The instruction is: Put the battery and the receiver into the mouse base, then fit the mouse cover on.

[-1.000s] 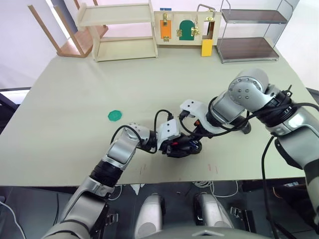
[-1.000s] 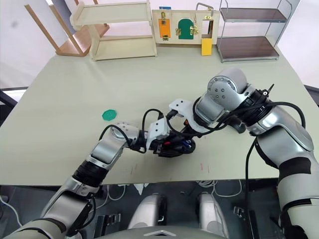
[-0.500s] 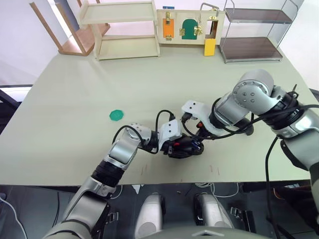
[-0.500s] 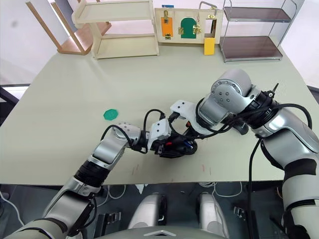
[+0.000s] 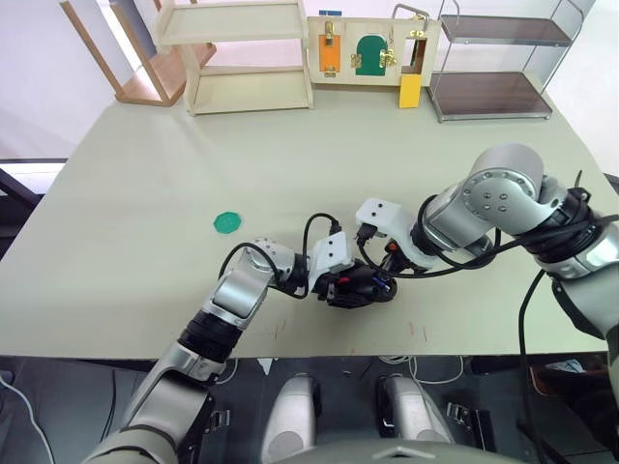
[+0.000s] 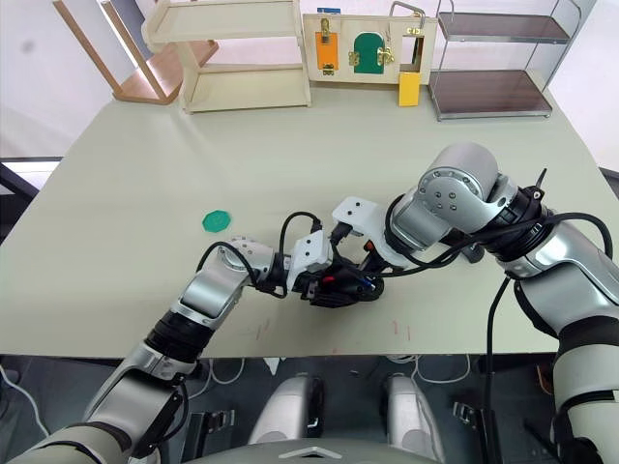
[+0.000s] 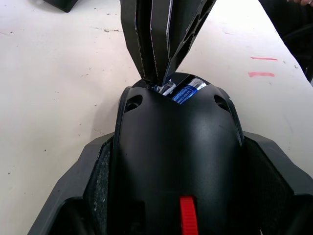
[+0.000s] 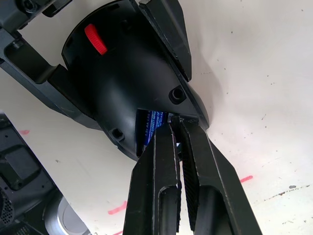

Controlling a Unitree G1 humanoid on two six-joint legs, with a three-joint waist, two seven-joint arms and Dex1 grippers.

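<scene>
The mouse base [image 7: 178, 161] is sat near the front edge of the pale, matte tabletop [image 5: 145, 193], clamped between the jaws of the left gripper [image 5: 340, 285]; the base is a black oval shell, smooth and slightly glossy plastic, with a small red scroll wheel [image 7: 186, 217] and round screw recesses seen in the left wrist view; the battery [image 7: 187, 91] is already lying in its recess at the far end of the base, a blue cylinder with white print, mostly hidden by the body so only a sliver is seen; the right gripper [image 8: 176, 129] is poked down at that same recess with its ribbed black jaws pressed almost together; something small and silvery is glimpsed at their tips, but it can't be made out whether it's the receiver or whether anything is actually pinched; a flat green disc [image 5: 225, 222] is left lying on the tabletop well apart from the base; red marks [image 8: 247, 179] are scribbled on the surface just beside the base.
</scene>
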